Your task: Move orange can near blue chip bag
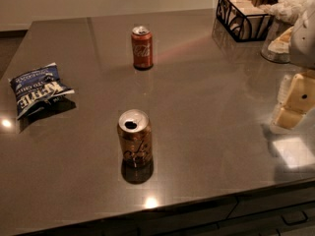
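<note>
Camera view: nothing done yet. The orange can (pixel 134 138) stands upright on the counter (pixel 211 82); the blue chip bag (pixel 39 88) lies well left of it, and the pincer (pixel 294 101) hangs far right of it, holding nothing, its openness impossible to tell.

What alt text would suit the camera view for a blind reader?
An orange can stands upright near the front of a dark countertop, well apart from a blue chip bag lying at the left. A red cola can stands farther back, a black wire basket sits far right, and the robot's gripper is at the right edge, away from both cans.
</note>
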`<state>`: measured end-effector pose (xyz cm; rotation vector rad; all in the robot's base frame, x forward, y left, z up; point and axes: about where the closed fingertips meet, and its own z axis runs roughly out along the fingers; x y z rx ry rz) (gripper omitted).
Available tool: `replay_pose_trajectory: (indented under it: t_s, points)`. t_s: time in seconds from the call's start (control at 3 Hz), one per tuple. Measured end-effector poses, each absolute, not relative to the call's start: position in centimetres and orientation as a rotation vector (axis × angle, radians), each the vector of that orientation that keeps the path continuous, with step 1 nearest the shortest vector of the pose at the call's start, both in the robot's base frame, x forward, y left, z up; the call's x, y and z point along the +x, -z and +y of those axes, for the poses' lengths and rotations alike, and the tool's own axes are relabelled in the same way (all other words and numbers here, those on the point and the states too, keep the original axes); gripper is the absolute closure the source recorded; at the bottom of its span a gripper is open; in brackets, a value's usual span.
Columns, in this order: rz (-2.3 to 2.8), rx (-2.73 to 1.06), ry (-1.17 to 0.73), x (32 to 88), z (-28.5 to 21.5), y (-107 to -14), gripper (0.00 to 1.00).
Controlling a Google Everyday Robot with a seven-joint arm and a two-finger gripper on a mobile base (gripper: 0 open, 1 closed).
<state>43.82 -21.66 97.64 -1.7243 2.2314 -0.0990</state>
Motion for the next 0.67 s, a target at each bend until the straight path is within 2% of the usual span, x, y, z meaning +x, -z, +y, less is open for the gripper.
replay_pose_trajectory:
  t_s: [0.33,0.67]
  points:
    - [2.231,-1.724,0.099,43.8,-21.7,-97.6,0.0]
    - [2.169,-1.737,0.026,44.0,-19.2,-97.7,0.0]
